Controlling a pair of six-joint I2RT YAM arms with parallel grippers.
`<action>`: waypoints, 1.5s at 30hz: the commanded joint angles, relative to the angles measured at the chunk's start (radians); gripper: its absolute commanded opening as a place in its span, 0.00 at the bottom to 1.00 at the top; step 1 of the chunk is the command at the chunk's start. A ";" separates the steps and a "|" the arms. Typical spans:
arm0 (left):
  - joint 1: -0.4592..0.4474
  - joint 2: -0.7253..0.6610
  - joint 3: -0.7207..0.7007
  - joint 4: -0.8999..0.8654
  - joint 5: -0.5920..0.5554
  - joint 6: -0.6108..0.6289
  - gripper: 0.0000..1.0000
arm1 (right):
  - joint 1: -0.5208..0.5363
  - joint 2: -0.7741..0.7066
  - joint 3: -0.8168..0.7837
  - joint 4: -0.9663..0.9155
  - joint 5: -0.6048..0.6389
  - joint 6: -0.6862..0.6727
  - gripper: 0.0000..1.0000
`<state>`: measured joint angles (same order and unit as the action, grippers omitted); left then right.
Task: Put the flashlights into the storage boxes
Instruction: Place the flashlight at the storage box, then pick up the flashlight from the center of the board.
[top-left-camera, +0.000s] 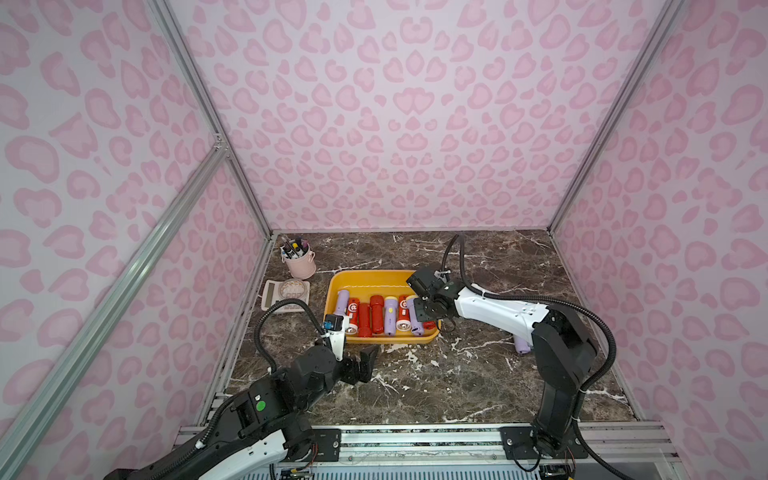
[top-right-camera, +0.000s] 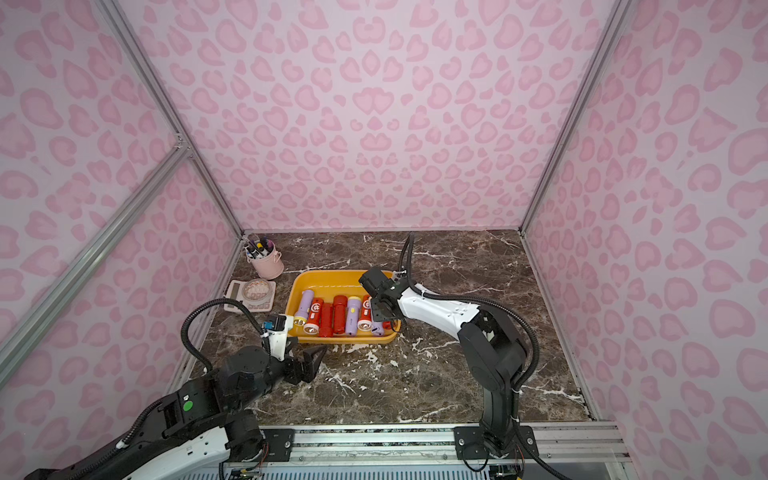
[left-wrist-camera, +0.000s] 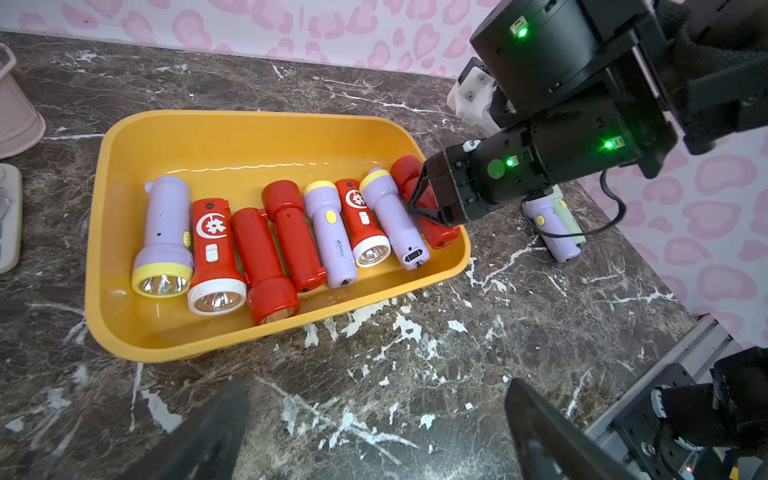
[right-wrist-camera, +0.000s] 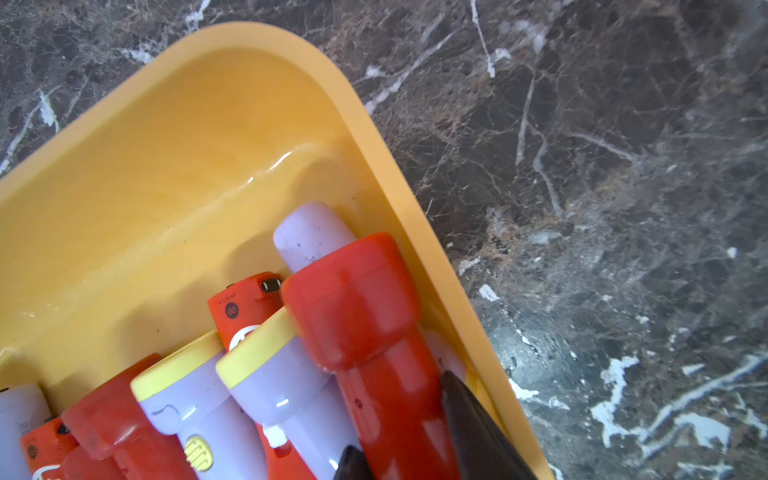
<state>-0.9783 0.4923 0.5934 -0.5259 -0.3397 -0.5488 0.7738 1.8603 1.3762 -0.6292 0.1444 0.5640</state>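
flashlights (left-wrist-camera: 216, 249) lie side by side in a row across the yellow tray (left-wrist-camera: 249, 141). at the tray's right end the right gripper (right-wrist-camera: 415, 444) reaches down into it with its fingers (right-wrist-camera: 478, 424) on either side of a red flashlight (right-wrist-camera: 374, 332). that one rides on top of a lilac neighbour (right-wrist-camera: 311, 232), close against the tray's right wall. whether the jaws pinch it or stand loose around it i cannot tell. the step in hand looks like setting this one down. to do it well, the jaws should spread fully before the arm lifts, and the lift should go straight up. a round body perched on others may roll, or tip over the low wall, if a finger drags it. the left gripper (top-left-camera: 365, 362) hangs spread wide and empty over the table (left-wrist-camera: 415, 374) just in front of the tray, out of the way. two more, a lilac flashlight (left-wrist-camera: 557, 249) and a pale green one (left-wrist-camera: 571, 212), lie together on the table off the tray's right end, so the task is not finished.
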 joint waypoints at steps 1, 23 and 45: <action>0.000 0.003 0.010 0.004 -0.001 -0.003 0.98 | 0.002 -0.015 -0.007 -0.002 0.002 -0.003 0.49; 0.000 0.188 0.039 0.169 0.095 0.019 0.98 | -0.340 -0.481 -0.449 -0.012 0.064 -0.078 0.52; -0.029 0.589 0.150 0.443 0.347 0.078 0.98 | -0.595 -0.602 -0.697 0.051 0.015 -0.111 0.53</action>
<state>-0.9993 1.0527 0.7113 -0.1677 -0.0452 -0.4961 0.1886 1.2453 0.6880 -0.5980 0.1551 0.4664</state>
